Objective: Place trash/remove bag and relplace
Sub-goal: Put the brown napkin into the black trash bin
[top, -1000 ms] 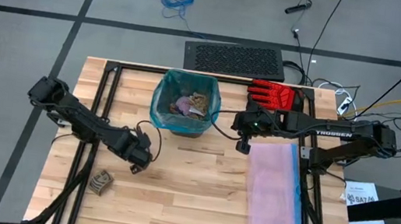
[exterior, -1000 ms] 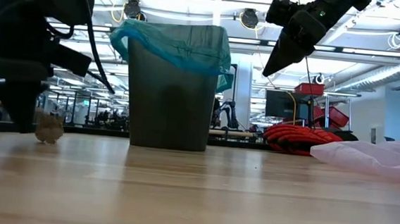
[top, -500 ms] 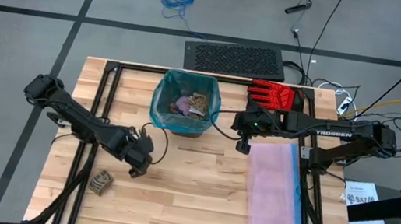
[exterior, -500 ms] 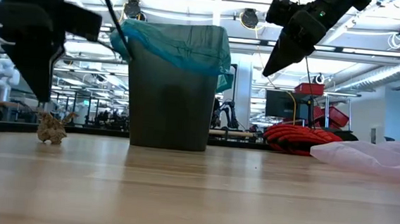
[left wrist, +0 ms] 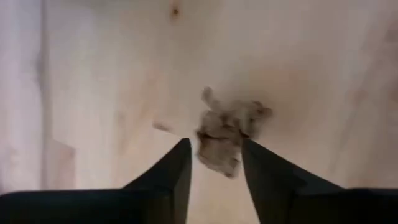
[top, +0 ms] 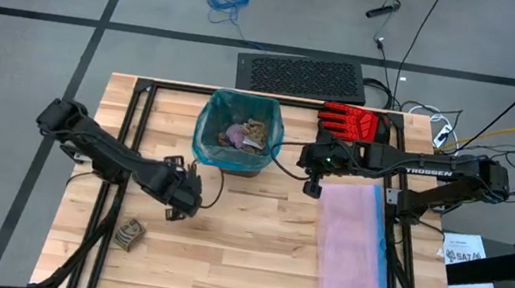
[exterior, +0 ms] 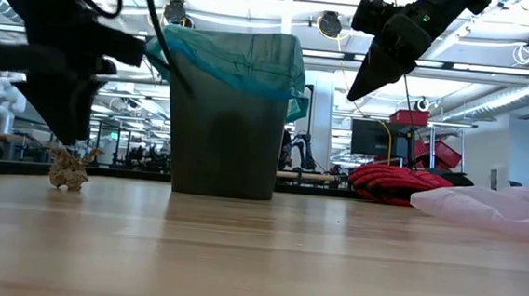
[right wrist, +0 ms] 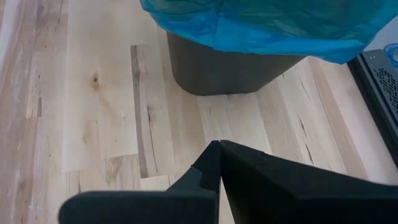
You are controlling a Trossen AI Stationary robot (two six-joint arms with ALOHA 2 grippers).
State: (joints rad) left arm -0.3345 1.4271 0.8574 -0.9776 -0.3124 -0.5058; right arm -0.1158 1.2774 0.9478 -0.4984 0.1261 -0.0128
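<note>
On the wooden table (top: 252, 254) a dark bin (top: 238, 131) stands near the far edge, lined with the teal bag (top: 207, 132) whose rim folds over the top; the low view shows that same bag (exterior: 238, 58) draped around the bin's mouth. Inside lie several pieces of trash (top: 245, 134), brown wads with a purple crumple among them. A patterned brown piece sits alone on the table toward the near left corner, well apart from the bin. The left hand (top: 174, 210) hangs above the table between the bin and that piece, and its wrist view shows another, crumpled brown wad (left wrist: 227, 134) lying on the wood just beyond the two dark fingers (left wrist: 171, 174), which stand apart with nothing between them. The right hand (top: 312, 187) hovers just right of the bin, raised off the table, its fingers (right wrist: 211, 168) pressed together and empty. Behind it lies a red-and-black glove (top: 349, 122), and a pale pink bag (top: 353, 243) is spread flat along the right side
</note>
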